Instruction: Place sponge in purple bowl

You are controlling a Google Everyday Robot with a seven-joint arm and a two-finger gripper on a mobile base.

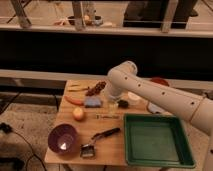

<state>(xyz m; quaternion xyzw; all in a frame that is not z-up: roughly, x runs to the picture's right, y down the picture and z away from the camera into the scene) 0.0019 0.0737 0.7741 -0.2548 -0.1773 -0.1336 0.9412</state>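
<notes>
The sponge (pixel 93 102) is a small blue block lying on the wooden table (pixel 112 147), left of centre towards the back. The purple bowl (pixel 63 138) stands at the table's front left corner, upright, with nothing in it that I can see. My white arm reaches in from the right and bends down over the middle of the table. The gripper (pixel 112 105) hangs just right of the sponge, well above the table surface. It is well away from the bowl.
A large green tray (pixel 156 141) fills the front right. A brush with a black handle (pixel 99 139) lies beside the bowl. An orange fruit (pixel 78 114), a carrot (pixel 74 100), a banana (pixel 77 87) and a dark grape bunch (pixel 96 88) surround the sponge. A red bowl (pixel 159 81) stands at the back right.
</notes>
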